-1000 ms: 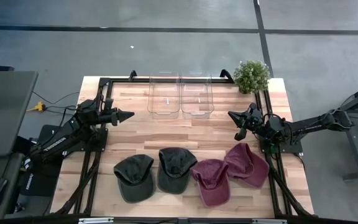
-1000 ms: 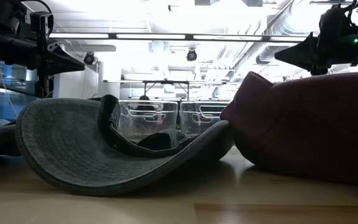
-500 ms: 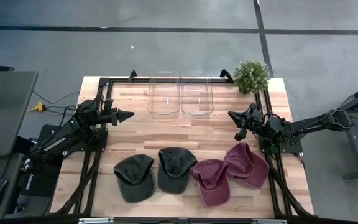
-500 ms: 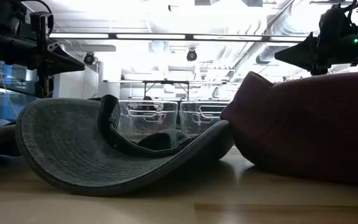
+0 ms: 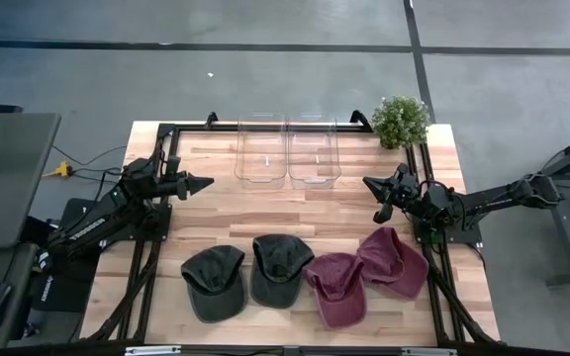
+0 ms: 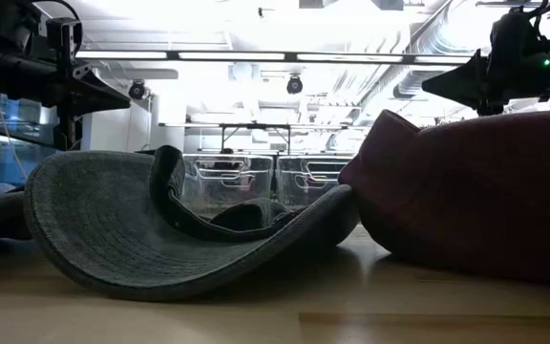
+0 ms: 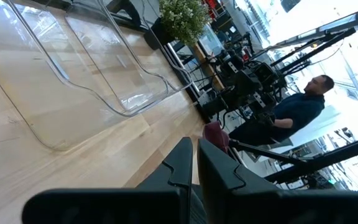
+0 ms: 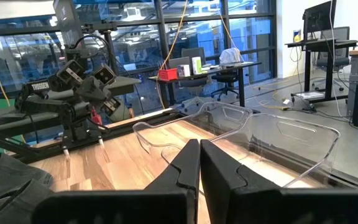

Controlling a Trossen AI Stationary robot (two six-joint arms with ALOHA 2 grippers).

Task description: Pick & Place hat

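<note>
Tools, two, both idle above the far half of the table [image 5: 364,208]. Left tool [image 5: 204,183]: at the left side, fingers pressed together, tip pointing right toward the bins. Right tool [image 5: 370,184]: at the right side, fingers likewise together, tip pointing left and slightly far.

Table: light wood planks with a black frame along its edges. Carries everything listed below.

Clear bins, two, empty, side by side at the far edge: left bin [image 5: 260,153], right bin [image 5: 314,153]. They lie between the two tools.

Hats, four, in a row along the near edge, well apart from both tools:
- Maroon cap, right end [image 5: 396,261]: crown far, brim near; it lies nearly straight toward the near edge from the right tool. Long axis runs far-left to near-right.
- Maroon cap, second from right [image 5: 338,287]: touching its neighbour, brim toward the near edge, long axis near to far.
- Dark green cap, middle [image 5: 280,267]: crown far, brim near, long axis near to far.
- Dark green cap, left end [image 5: 214,282]: brim near, tilted slightly right; closest of the four to the left tool.

Judgement: the right arm is nearer both maroon caps, the left arm nearer the left dark cap; either must travel toward the near edge and descend.

Potted plant [image 5: 401,121]: far right corner, just beyond the right tool.
</note>
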